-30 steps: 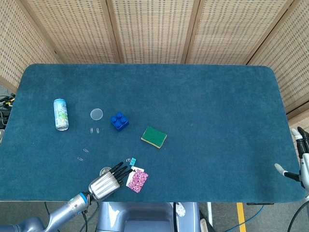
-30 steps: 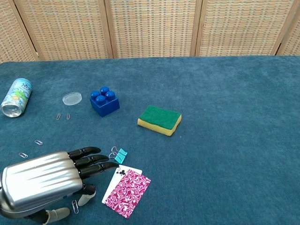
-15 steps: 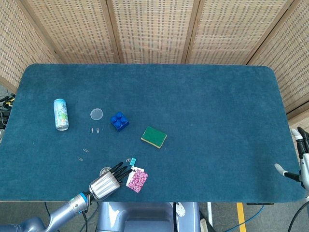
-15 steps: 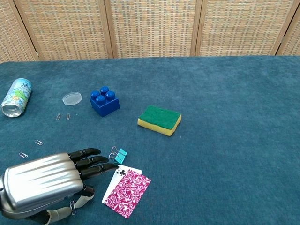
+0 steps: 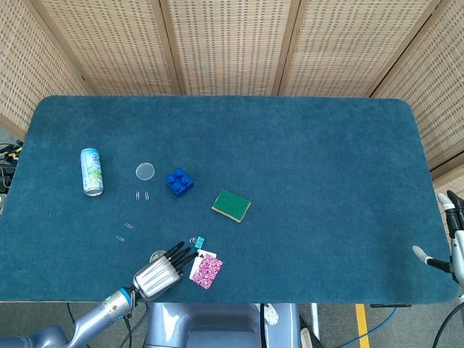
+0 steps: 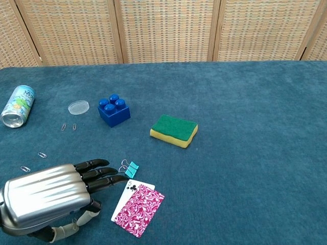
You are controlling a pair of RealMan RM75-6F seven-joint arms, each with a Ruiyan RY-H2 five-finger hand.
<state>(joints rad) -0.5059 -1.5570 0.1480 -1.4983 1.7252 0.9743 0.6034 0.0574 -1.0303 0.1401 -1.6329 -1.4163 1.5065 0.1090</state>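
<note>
Open blue desk stretches right of the sponge. On the left, a can, lid, blue block, paper clips, binder clip and playing cards crowd the way.

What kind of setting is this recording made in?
Probably a lab or test bench, not a home: a table covered in blue carpet, woven screens behind it, and unrelated small items laid out, such as a can, a toy block and a sponge.

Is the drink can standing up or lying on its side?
Lying on its side. The can rests lengthwise on the table, its round end facing the chest camera.
</note>
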